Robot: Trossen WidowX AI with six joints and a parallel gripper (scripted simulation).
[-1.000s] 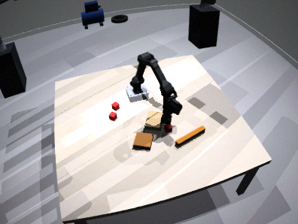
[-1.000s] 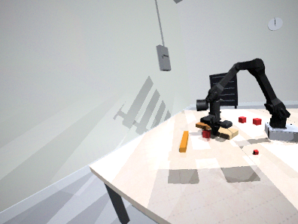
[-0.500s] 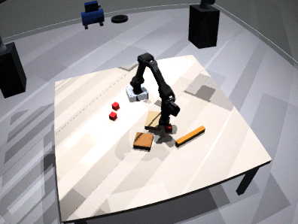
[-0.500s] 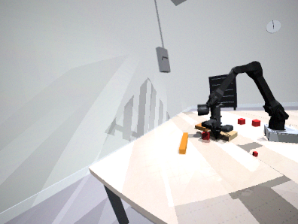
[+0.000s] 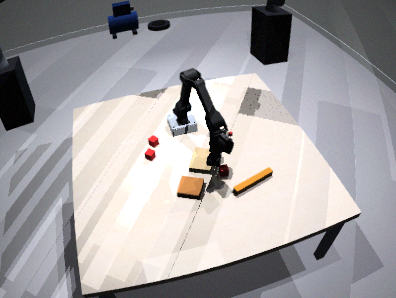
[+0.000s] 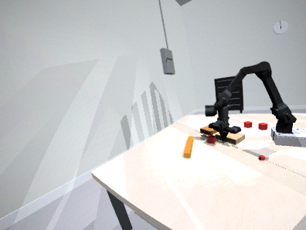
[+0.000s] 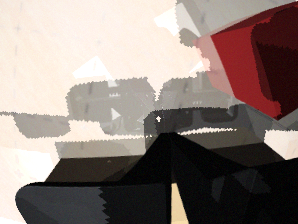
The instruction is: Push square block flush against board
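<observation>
The orange-brown square block (image 5: 190,186) (image 6: 207,130) lies flat on the table. The pale tan board (image 5: 200,159) (image 6: 236,138) lies flat beside it, nearer the arm's base. A narrow strip of table shows between the two in the top view. My gripper (image 5: 215,168) (image 6: 224,137) (image 7: 169,134) is shut and empty, with its fingertips pointing down and low at the board's edge, on the side toward the dark red cube. It hides part of the board. In the wrist view the board's side face (image 7: 82,170) shows behind the fingers. Whether the fingertips touch the board cannot be told.
A dark red cube (image 5: 224,171) (image 6: 211,139) (image 7: 240,65) stands close beside the gripper. An orange bar (image 5: 253,181) (image 6: 188,147) lies beyond it. Two red cubes (image 5: 153,141) (image 5: 150,154) and a tiny red cube (image 5: 230,133) (image 6: 262,157) lie nearer the arm's base.
</observation>
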